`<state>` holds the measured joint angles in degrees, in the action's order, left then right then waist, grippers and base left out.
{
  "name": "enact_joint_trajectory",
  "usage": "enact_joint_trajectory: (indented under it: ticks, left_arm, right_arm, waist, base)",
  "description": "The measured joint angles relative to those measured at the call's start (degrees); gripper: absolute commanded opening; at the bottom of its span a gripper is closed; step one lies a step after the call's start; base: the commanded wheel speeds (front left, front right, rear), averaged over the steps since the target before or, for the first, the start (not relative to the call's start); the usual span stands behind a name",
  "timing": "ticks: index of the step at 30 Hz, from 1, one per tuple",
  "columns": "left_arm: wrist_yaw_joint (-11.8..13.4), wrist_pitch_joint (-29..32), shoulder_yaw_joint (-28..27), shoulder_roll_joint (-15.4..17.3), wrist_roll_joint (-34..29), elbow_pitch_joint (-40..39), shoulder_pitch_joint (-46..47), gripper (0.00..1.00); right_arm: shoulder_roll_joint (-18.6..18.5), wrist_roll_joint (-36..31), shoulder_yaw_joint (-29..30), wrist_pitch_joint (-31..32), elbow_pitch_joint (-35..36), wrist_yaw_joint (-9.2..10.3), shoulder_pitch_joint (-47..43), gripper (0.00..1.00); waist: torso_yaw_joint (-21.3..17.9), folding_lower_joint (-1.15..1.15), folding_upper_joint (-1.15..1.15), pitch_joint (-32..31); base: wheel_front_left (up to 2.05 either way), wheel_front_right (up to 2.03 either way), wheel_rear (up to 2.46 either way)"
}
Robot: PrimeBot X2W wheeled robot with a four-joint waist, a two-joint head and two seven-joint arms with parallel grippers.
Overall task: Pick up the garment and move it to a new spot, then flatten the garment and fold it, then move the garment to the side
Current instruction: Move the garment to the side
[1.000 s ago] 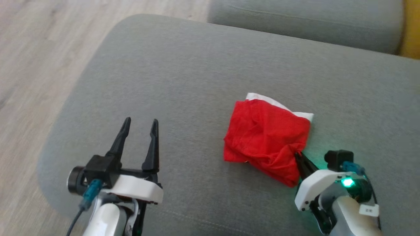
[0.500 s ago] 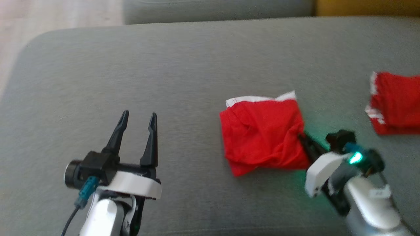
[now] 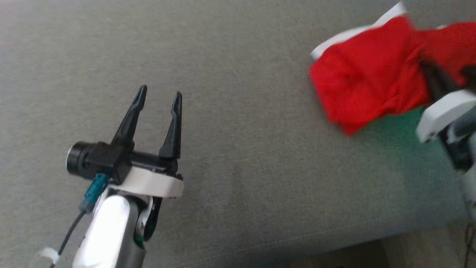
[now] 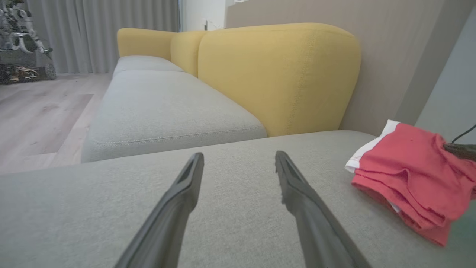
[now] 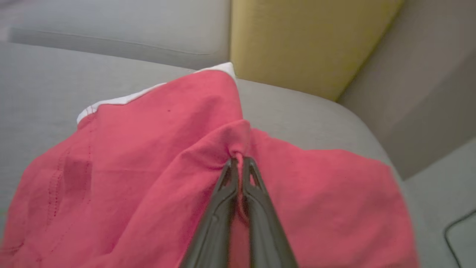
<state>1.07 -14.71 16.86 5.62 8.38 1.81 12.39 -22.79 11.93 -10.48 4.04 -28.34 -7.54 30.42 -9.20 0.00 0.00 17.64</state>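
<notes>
Grey sofa cushion [image 3: 238, 56], right gripper [image 5: 240, 160] pinching the red garment [image 5: 130, 156], left gripper [image 3: 160, 93] gaping empty, so I'd carry it low and slow.

I could read no writing, label, brand, number or sign on anything in my views. A small white strip [image 3: 47, 254] on the cable [image 3: 70, 233] by my left arm was too blurred to show any lettering.
</notes>
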Motion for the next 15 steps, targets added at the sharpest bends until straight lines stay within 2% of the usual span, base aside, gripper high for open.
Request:
enact_joint_trajectory:
  ticks: [9,15]
  left_arm:
    - [-1.46,-0.01,0.8,0.88,-0.84,0.01,4.24,1.0]
    - [-2.13,-0.01,1.04,1.34,-1.76,-0.01,6.77,1.0]
  right_arm:
    - [-2.27,-1.07,7.64,0.31,-0.97,0.0,4.48,0.0]
    - [-2.89,-2.43,11.76,0.75,-3.75,0.0,7.77,0.0]
  waist:
    - [-4.66,0.0,0.0,5.98]
    - [-6.26,0.0,0.0,9.11]
  base:
    - [0.0,0.0,0.0]
    - [0.0,0.0,0.0]
